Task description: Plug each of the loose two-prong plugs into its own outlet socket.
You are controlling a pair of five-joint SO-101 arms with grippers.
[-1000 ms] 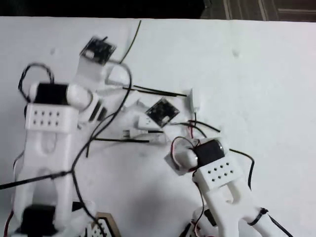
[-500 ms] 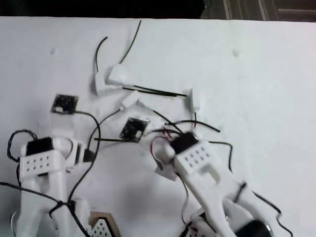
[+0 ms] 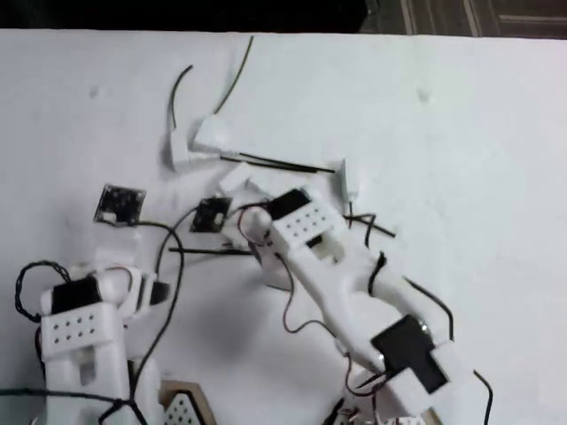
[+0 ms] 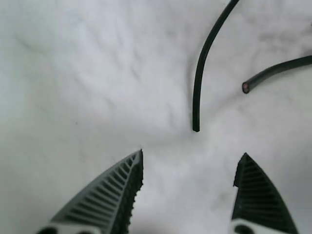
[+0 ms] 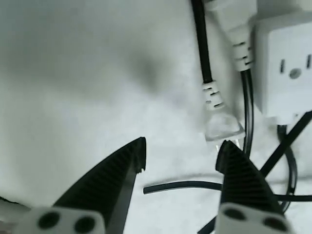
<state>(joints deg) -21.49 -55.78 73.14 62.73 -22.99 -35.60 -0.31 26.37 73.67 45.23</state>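
The white table (image 3: 461,133) takes up pretty much everything here, with black wires scattered across the middle of it. The right arm (image 3: 337,274) stretches across the center toward the pile of wires, while the left arm (image 3: 80,328) sits down in the near-left corner. The right tool (image 5: 184,146) hangs over the table with its fingers spread apart and nothing between them. The left tool (image 4: 192,156) is also wide open, over a bare patch of table. In the right wrist view, a white outlet block (image 5: 285,68) lies face up with its slots showing and nothing plugged in. A white plug (image 5: 222,124) lies loose on the table right next to it, its prong end just off the tip of one right finger (image 5: 239,175) but not gripped. A second plug (image 5: 229,14) lies just beside the block's edge. Smallest bits: a loose black cable (image 4: 202,63) ends just ahead of the left tool, with another cut cable end (image 4: 273,73) near it.
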